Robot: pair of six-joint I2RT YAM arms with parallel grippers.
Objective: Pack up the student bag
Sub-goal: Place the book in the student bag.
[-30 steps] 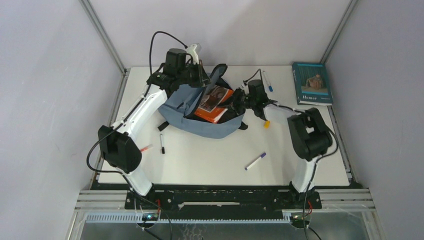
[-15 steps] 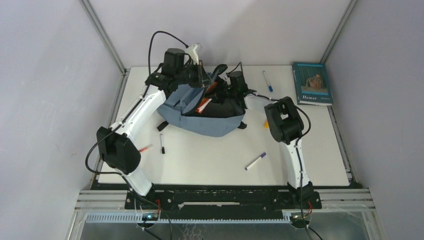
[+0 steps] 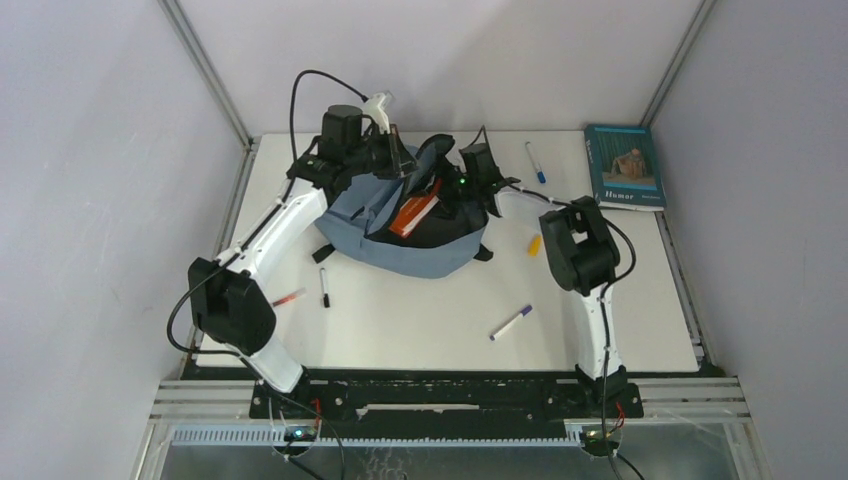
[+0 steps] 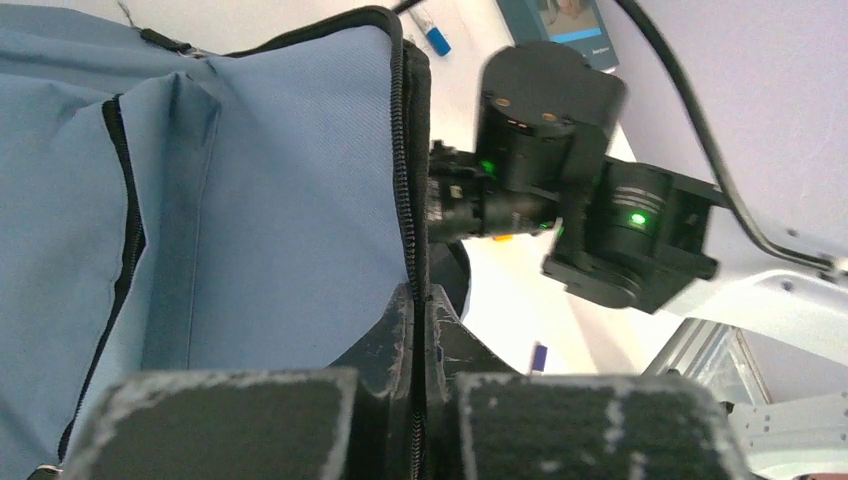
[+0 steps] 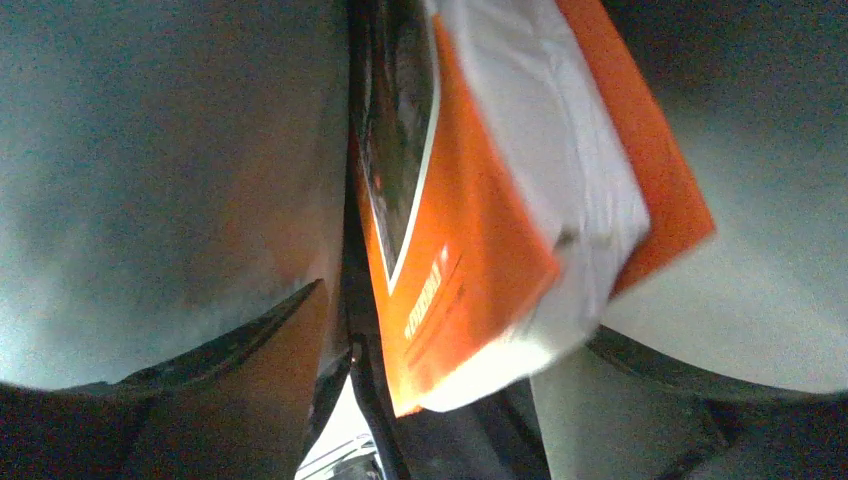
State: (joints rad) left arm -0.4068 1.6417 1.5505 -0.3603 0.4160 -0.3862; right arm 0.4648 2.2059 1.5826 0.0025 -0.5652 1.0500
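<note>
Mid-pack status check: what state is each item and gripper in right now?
student bag: main compartment unzipped, mouth held open.
orange book: on edge, inside the bag.
left gripper: shut on the bag's zipper rim.
right gripper: fingers either side of the orange book; not gripping it.
teal book: closed, lying flat, outside the bag.

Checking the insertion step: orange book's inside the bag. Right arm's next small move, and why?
Probably ease the right tool slightly deeper before gripping: the orange book lies inside the student bag while the left tool pinches its zipper edge open.
</note>
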